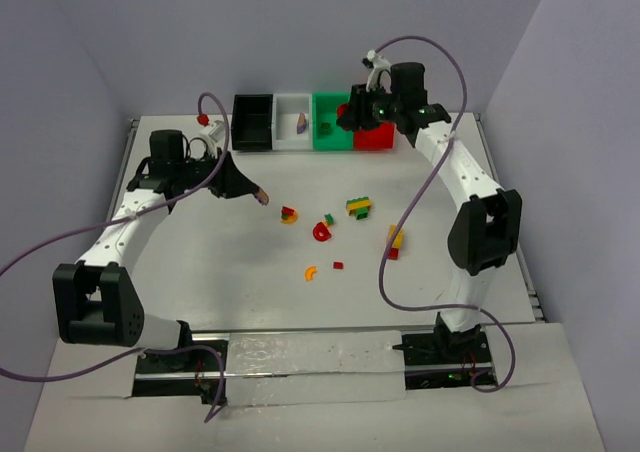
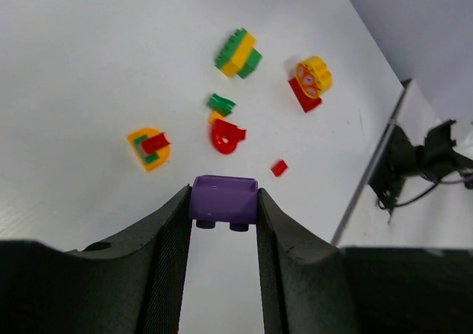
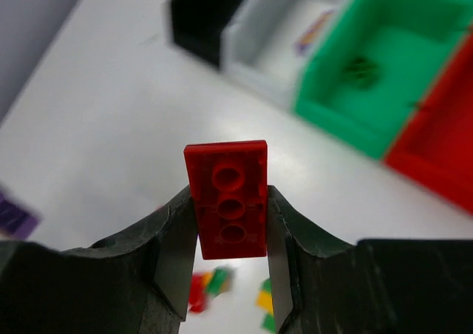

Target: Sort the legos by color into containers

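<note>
Left claw (image 2: 222, 210) clamped on purple brick (image 2: 223, 199); right claw (image 3: 230, 223) clamped on red plate (image 3: 230, 199).

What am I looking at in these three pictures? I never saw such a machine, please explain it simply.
These are two robot arms on a white table. One picture comes from a camera above; the other two come from cameras on each wrist. The left gripper holds a purple brick. The right gripper holds a red brick near four bins: black bin, white bin, green bin and red bin. More small coloured bricks lie loose on the table.
</note>
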Action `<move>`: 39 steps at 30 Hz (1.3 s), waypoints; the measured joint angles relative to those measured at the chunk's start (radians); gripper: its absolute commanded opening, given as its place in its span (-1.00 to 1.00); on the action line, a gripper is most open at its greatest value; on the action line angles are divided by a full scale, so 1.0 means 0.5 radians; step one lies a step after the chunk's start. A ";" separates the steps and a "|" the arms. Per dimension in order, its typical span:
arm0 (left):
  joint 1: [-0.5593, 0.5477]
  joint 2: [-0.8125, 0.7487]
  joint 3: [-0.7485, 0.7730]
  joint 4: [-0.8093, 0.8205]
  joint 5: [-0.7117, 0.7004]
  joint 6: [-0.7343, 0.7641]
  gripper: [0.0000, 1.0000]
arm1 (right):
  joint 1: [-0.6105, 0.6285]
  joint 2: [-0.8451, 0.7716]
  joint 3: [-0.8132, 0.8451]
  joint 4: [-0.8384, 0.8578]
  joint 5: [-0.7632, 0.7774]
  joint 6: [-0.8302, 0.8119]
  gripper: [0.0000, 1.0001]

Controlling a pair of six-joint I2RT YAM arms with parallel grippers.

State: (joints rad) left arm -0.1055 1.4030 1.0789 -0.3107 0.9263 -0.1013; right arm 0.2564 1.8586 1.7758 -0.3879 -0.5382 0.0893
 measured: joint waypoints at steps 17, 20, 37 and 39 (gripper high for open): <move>0.000 0.042 0.116 0.031 -0.458 -0.040 -1.00 | -0.090 1.012 0.739 -0.002 1.309 -0.233 -0.67; 0.000 0.060 0.118 0.039 -0.484 -0.042 -1.00 | -0.090 1.091 0.767 0.019 1.359 -0.255 -0.25; -0.095 0.355 0.529 0.174 -0.788 0.072 -1.00 | -0.068 1.163 0.907 0.089 1.366 -0.230 0.98; -0.152 0.445 0.628 0.257 -0.896 0.100 -1.00 | -0.052 1.108 0.841 0.070 1.336 -0.219 1.00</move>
State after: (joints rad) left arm -0.1817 1.6256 1.3929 -0.1823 0.4783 -0.0513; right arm 0.2306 2.4127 2.1964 -0.3530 0.1299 -0.0200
